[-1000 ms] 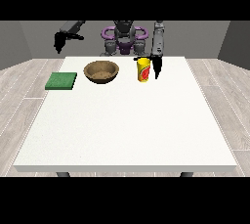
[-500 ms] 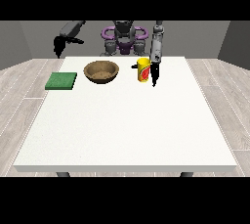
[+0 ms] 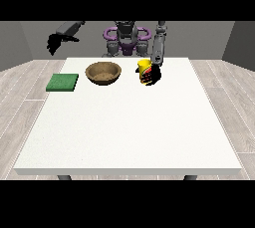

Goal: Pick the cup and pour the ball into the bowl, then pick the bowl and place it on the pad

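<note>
A yellow cup [image 3: 144, 67] with a red mark stands upright on the white table [image 3: 129, 122], right of the wooden bowl [image 3: 103, 72]. The hand at the view's right [image 3: 153, 74] is against the cup's right side, with dark fingers wrapped round its lower front. The ball is not visible. A green pad [image 3: 63, 82] lies flat at the table's left, near the bowl. The hand at the view's left [image 3: 54, 42] hangs raised off the table's far left corner, fingers drooping and holding nothing.
The robot's torso [image 3: 126, 38] stands behind the table's far edge. The table's near half shows only white surface. Grey floor surrounds the table.
The hand at the view's right has closed in on the cup and wrapped round it. The arm at the view's left has lifted slightly.
</note>
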Robot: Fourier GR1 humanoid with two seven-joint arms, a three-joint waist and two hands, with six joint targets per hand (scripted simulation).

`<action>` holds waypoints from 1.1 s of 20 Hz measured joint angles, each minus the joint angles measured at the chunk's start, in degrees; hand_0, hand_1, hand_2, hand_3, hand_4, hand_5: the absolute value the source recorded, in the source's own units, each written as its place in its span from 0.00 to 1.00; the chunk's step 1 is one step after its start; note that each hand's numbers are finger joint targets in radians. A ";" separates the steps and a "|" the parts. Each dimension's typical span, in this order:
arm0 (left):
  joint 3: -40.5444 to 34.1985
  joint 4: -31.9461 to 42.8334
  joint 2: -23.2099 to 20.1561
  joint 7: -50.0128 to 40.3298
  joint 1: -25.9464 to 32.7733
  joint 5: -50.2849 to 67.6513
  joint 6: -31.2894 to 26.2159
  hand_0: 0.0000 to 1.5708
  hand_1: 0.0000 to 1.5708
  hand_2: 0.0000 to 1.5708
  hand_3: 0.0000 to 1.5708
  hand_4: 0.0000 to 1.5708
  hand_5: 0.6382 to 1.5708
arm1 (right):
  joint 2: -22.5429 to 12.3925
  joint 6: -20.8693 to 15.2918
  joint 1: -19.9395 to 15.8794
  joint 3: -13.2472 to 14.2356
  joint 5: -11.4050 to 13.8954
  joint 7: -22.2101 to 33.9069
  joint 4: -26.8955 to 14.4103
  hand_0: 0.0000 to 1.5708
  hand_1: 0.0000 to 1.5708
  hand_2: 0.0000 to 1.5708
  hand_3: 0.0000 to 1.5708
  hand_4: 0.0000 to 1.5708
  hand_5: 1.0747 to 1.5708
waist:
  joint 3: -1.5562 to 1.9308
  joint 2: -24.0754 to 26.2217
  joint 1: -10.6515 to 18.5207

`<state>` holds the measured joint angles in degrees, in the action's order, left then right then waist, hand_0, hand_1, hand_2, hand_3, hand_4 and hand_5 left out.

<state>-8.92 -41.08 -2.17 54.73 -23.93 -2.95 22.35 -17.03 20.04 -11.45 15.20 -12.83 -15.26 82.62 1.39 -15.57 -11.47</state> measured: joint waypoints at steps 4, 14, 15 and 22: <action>0.74 1.34 -0.20 -0.93 -0.40 -0.82 2.93 0.84 0.84 1.00 1.00 0.95 0.69 | -1.12 0.51 0.08 0.67 -1.05 2.63 -0.15 0.00 0.00 0.00 0.00 0.00 1.00 | -0.54 1.66 -0.32; 9.56 2.94 -14.06 -27.24 -8.79 -16.02 6.29 0.93 0.93 1.00 1.00 1.00 0.70 | -0.93 0.24 2.15 1.26 0.02 4.31 -9.04 0.00 0.00 0.00 0.00 0.00 0.99 | -1.11 14.02 3.88; 10.25 2.97 -15.33 -29.50 -10.35 -17.34 5.92 0.93 0.93 1.00 1.00 1.00 0.70 | -1.21 0.33 1.95 1.74 0.02 3.61 -10.11 0.00 0.00 0.00 0.00 0.00 0.99 | -1.14 13.92 4.36; 13.55 1.10 -17.45 -40.71 -15.45 -24.19 3.04 0.95 0.95 1.00 1.00 1.00 0.68 | -1.71 1.30 2.33 3.00 0.47 0.19 -15.15 0.00 0.00 0.00 0.00 0.00 1.00 | -1.32 14.93 6.19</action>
<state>4.62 -39.99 -19.62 14.02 -39.38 -27.14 25.39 -18.74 21.34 -9.13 18.20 -12.36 -15.07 67.48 0.08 -0.64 -5.28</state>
